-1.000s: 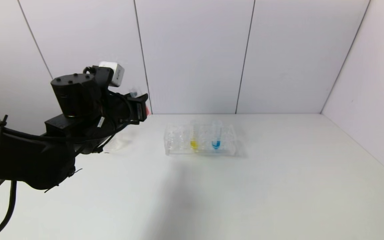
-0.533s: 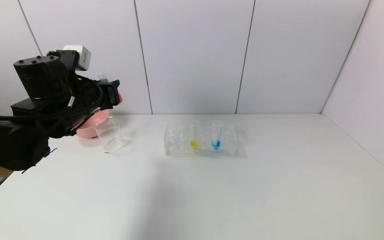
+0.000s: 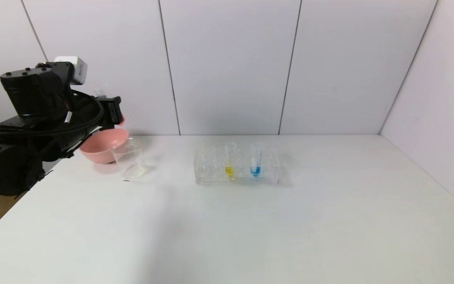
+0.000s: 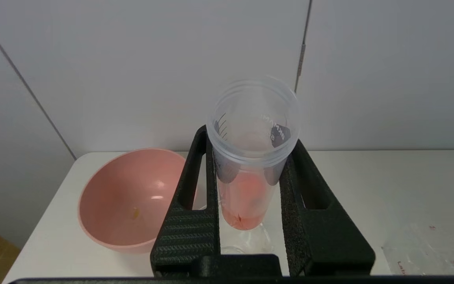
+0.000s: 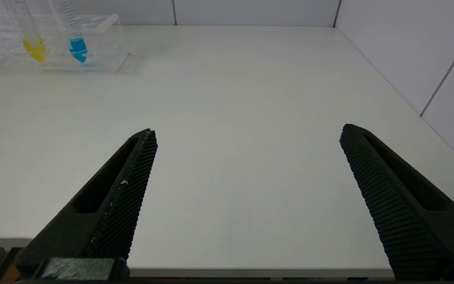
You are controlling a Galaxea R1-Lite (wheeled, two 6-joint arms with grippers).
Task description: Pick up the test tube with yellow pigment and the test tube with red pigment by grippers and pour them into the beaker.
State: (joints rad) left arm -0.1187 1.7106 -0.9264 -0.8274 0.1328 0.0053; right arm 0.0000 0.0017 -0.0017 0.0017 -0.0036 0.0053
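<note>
My left gripper (image 3: pixel 111 112) is shut on the test tube with red pigment (image 3: pixel 121 117), holding it in the air over the far left of the table, above the pink bowl and the beaker (image 3: pixel 129 159). In the left wrist view the gripper (image 4: pixel 250 139) clamps the tube (image 4: pixel 246 197) mouth-up, red liquid at its bottom, with the beaker (image 4: pixel 246 242) beneath it. The test tube with yellow pigment (image 3: pixel 229 161) stands in the clear rack (image 3: pixel 211 165); it also shows in the right wrist view (image 5: pixel 33 41). My right gripper (image 5: pixel 247 132) is open and empty near the table's front edge.
A pink bowl (image 3: pixel 101 145) stands just left of the beaker, also in the left wrist view (image 4: pixel 128 197). A tube with blue liquid (image 3: pixel 255 161) stands beside the yellow one in the rack. White walls close the back and right sides.
My left arm has swung left and upward with the red tube in its grip, uncovering the pink bowl and the beaker. The rack and its tubes have not moved.
</note>
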